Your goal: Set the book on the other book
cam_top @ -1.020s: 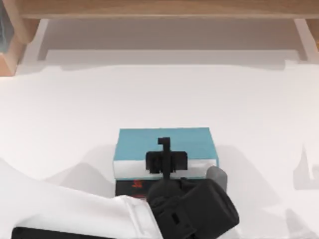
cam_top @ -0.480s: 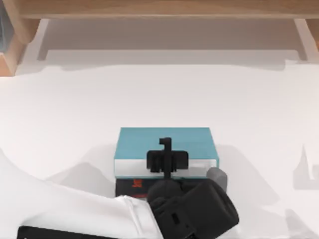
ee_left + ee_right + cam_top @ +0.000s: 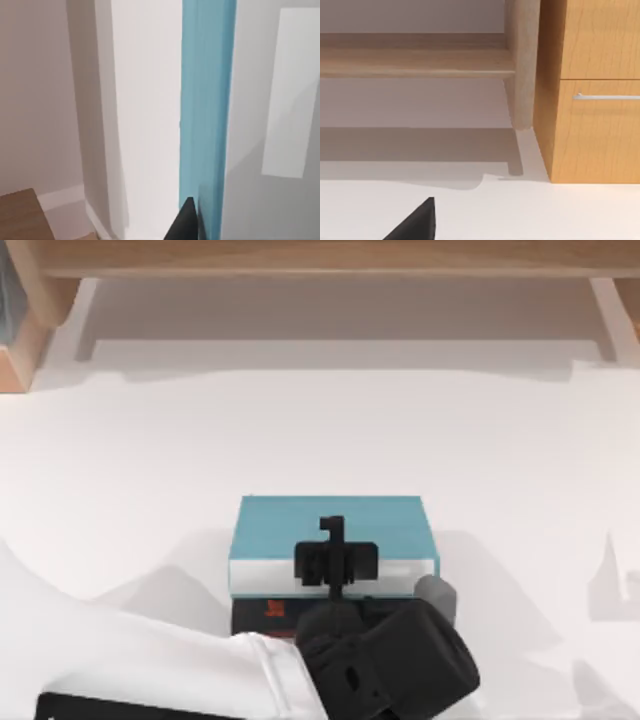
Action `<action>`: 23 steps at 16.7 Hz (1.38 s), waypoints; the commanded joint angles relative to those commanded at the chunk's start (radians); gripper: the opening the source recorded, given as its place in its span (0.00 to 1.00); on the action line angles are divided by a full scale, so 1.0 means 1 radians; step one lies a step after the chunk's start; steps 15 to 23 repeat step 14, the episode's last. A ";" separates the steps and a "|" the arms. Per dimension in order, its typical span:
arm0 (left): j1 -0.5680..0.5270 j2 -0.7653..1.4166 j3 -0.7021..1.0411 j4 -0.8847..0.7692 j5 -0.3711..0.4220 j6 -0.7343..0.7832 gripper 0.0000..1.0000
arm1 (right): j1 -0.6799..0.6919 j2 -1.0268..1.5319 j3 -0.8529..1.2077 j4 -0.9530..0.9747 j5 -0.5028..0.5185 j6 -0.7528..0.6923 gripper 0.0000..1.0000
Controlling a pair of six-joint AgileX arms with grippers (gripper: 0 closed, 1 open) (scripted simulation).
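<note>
The teal-blue book lies flat near the table's front middle, its white page edge toward the front. It rests on the black book, whose red characters peek out beneath its front left corner. My left gripper comes in from the front and is shut on the book's front edge, with one finger lying over the teal cover. Up close in the left wrist view, the book shows its page edge and cover beside a black fingertip. One dark fingertip of my right gripper shows in the right wrist view, above bare table.
A wooden shelf unit runs along the back of the white table. In the right wrist view, a wooden cabinet with a drawer handle stands beside a shelf leg.
The left arm and the teal-blue book have edged very slightly to the right. Nothing else differs.
</note>
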 joint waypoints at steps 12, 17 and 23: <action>0.000 0.000 0.000 0.000 0.000 0.000 1.00 | 0.000 0.000 0.000 0.000 0.000 0.000 1.00; 0.000 0.000 0.000 0.000 0.000 0.000 1.00 | 0.000 0.000 0.000 0.000 0.000 0.000 1.00; 0.000 0.000 0.000 0.000 0.000 0.000 1.00 | 0.000 0.000 0.000 0.000 0.000 0.000 1.00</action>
